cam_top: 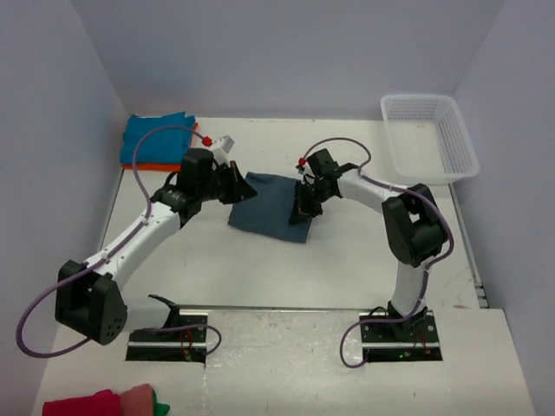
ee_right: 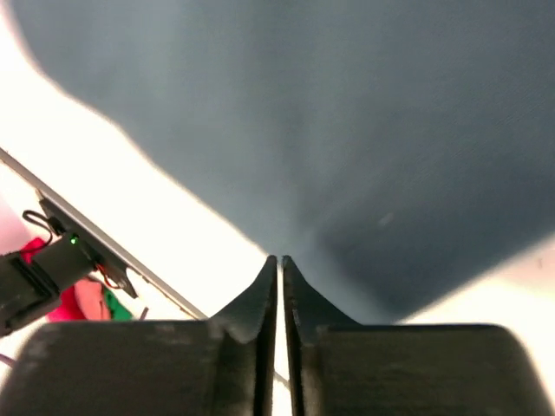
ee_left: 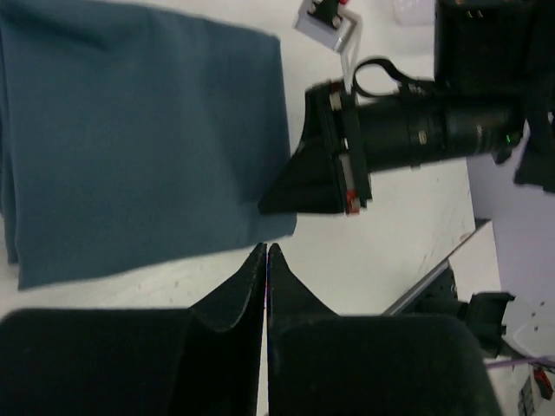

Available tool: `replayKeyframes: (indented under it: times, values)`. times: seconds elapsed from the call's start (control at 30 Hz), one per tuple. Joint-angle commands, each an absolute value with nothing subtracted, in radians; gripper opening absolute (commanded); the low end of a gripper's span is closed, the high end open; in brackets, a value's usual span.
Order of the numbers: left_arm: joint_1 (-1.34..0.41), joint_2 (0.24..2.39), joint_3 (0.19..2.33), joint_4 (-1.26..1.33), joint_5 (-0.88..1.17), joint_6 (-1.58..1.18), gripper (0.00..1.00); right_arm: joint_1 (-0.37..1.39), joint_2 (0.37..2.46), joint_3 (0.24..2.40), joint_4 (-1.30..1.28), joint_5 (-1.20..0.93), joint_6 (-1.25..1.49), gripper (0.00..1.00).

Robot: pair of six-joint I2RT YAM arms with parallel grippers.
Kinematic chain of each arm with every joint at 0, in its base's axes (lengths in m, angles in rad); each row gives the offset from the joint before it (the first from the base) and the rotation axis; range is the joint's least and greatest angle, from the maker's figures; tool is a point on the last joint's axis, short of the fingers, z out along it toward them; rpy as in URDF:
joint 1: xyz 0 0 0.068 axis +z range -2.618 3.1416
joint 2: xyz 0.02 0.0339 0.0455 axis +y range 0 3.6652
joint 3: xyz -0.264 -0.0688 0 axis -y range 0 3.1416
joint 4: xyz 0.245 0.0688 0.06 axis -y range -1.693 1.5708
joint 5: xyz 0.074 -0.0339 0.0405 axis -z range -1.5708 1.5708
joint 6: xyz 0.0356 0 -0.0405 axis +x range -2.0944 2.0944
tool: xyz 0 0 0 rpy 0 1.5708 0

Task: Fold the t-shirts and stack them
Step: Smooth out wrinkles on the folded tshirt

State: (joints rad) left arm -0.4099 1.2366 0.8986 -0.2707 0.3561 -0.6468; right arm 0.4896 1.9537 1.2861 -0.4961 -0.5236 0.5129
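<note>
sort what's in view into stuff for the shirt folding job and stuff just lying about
For the job:
slate-blue t-shirt, folded, mid-table
turquoise t-shirt, on top of the orange t-shirt, far left corner

Lying about:
white mesh basket, far right corner
red, pink and green cloths, near left edge
</note>
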Motion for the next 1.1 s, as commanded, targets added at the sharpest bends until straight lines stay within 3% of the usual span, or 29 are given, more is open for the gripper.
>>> replayKeyframes:
  times: [0.0,0.03,0.07,0.13,0.2,0.23,0.27,0.63,1.07]
  values:
    - [-0.413,1.413,1.06,-0.317,0.345,-0.568,0.0,0.503,1.821,1.405,-0.615,-0.424,0.44,0.08]
    - [-0.413,1.463,1.133,-0.334,0.342,-0.561,0.0,0.503,1.807,1.449,-0.63,-0.408,0.431,0.16]
    - [-0.413,1.503,1.162,-0.353,0.336,-0.555,0.0,0.503,1.795,1.475,-0.649,-0.388,0.417,0.35]
    - [-0.413,1.592,1.209,-0.382,0.313,-0.549,0.0,0.497,1.804,1.558,-0.702,-0.312,0.405,0.44]
    - [-0.411,1.623,1.204,-0.356,0.301,-0.551,0.0,0.489,1.848,1.615,-0.738,-0.285,0.384,0.39]
    - [-0.411,1.629,1.189,-0.348,0.301,-0.552,0.0,0.477,1.864,1.65,-0.742,-0.282,0.388,0.15]
    - [-0.411,1.637,1.184,-0.345,0.301,-0.552,0.0,0.473,1.9,1.672,-0.75,-0.287,0.391,0.0]
    - [-0.371,1.634,1.105,-0.371,0.226,-0.518,0.0,0.394,2.128,1.767,-0.716,-0.451,0.497,0.0]
    - [-0.29,1.743,1.034,-0.407,0.216,-0.548,0.0,0.336,2.181,1.761,-0.796,-0.361,0.5,0.0]
